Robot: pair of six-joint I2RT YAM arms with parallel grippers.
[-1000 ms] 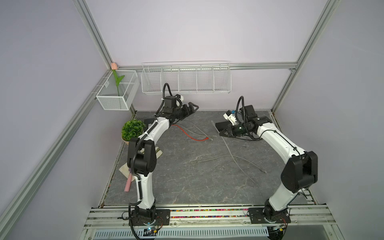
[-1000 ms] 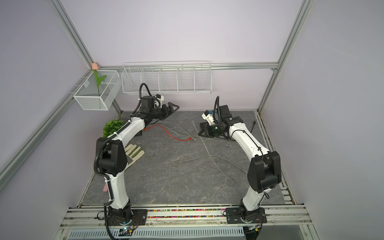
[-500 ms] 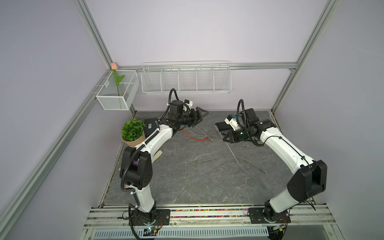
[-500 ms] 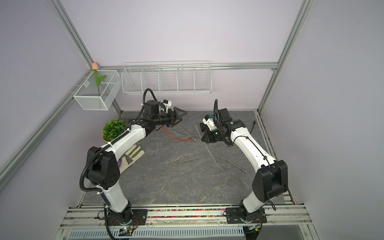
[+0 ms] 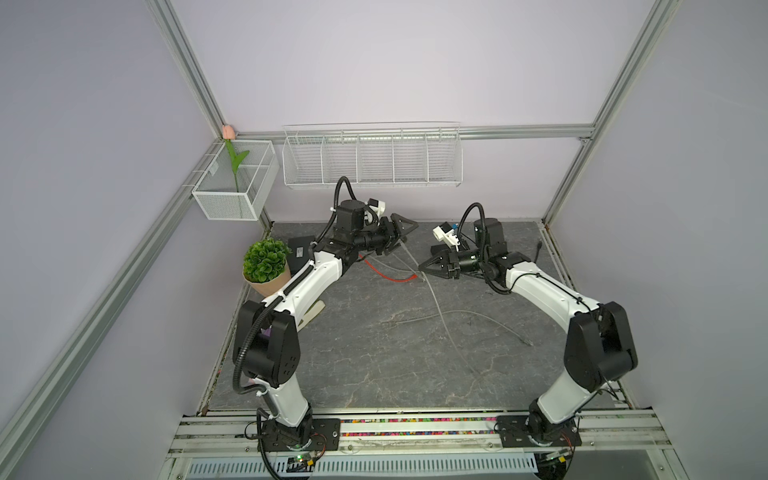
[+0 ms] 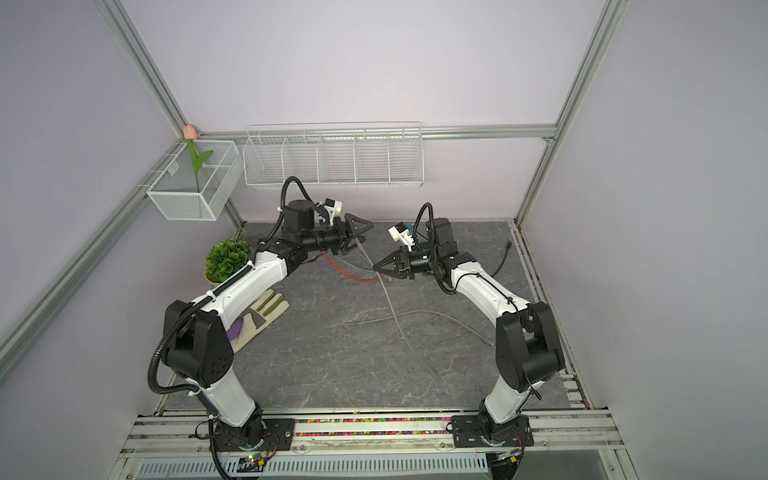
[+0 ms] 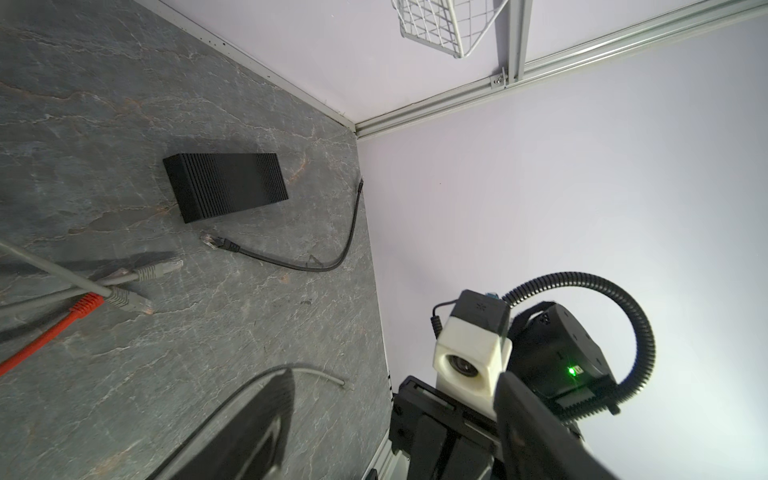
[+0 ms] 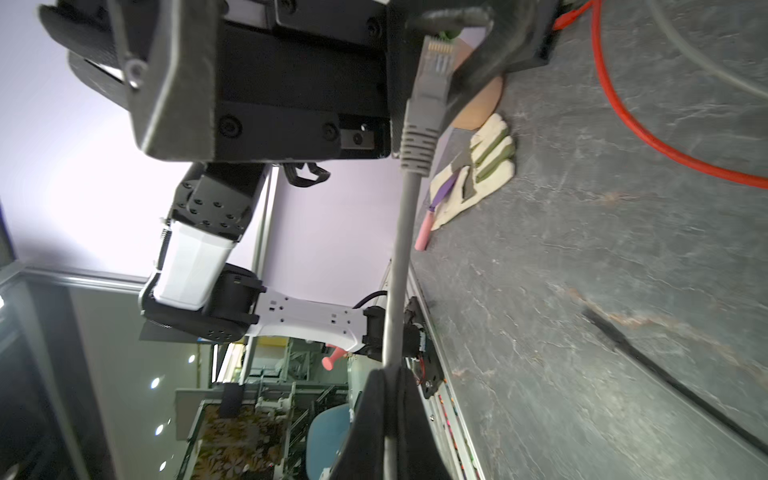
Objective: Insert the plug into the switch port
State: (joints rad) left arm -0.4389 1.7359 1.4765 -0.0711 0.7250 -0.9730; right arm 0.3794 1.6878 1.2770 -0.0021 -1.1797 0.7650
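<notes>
Pinching grey Ethernet cable (image 8: pixel 398 249) behind its RJ45 plug (image 8: pixel 434 54) in tight-shut right gripper (image 8: pixel 390 372), mid-air over table (image 5: pixel 374 353), plug tip sitting between left gripper's (image 5: pixel 407 236) wide-apart jaws.

Both top views are looking down from high above the front, far off, sharing nearly the whole tabletop (image 5: pixel 374 353). The left wrist view is facing the black box (image 7: pixel 226 187) nearby. The right wrist view is looking closely along the grey cable (image 8: pixel 399 249) toward the left arm (image 8: pixel 195 257); both are catching the red cable (image 7: pixel 50 336).
</notes>
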